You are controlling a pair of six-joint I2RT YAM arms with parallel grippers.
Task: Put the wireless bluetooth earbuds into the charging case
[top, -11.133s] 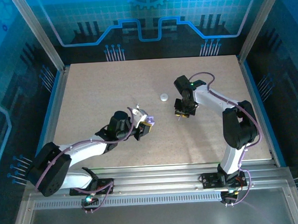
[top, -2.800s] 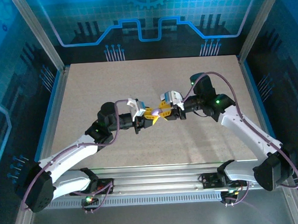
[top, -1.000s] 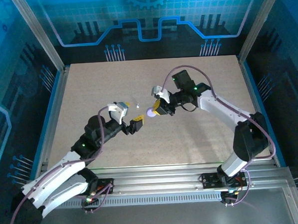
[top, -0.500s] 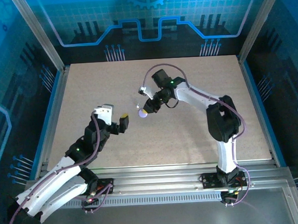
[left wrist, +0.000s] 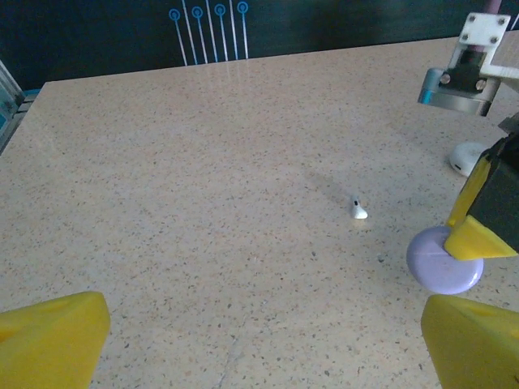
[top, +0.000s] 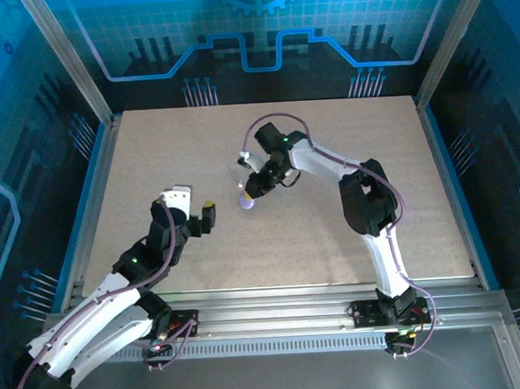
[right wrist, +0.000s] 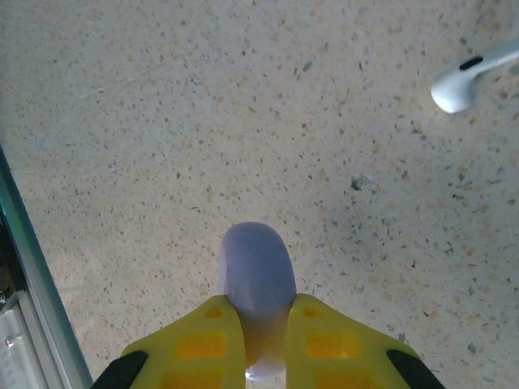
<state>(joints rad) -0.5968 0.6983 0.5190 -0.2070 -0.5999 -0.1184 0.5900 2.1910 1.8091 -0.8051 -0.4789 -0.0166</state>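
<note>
Since ~1 s ago we've swung our right gripper [top: 251, 191] left, so it's now near the white earbud [left wrist: 358, 211], which lies loose on the table [left wrist: 203, 162]. Right wrist cam shows the bud's stem & head up close. Left wrist cam adds a white round piece [left wrist: 468, 156] further back. Right jaws are clamped on the lavender round piece [right wrist: 258, 267]. Our left gripper [left wrist: 259, 340] sits pulled back, jaws spread wide.

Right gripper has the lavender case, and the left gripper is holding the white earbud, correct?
Not quite. The left gripper is open and empty; the white earbud lies on the table, as the left wrist view shows. The right gripper does have the lavender case.
</note>
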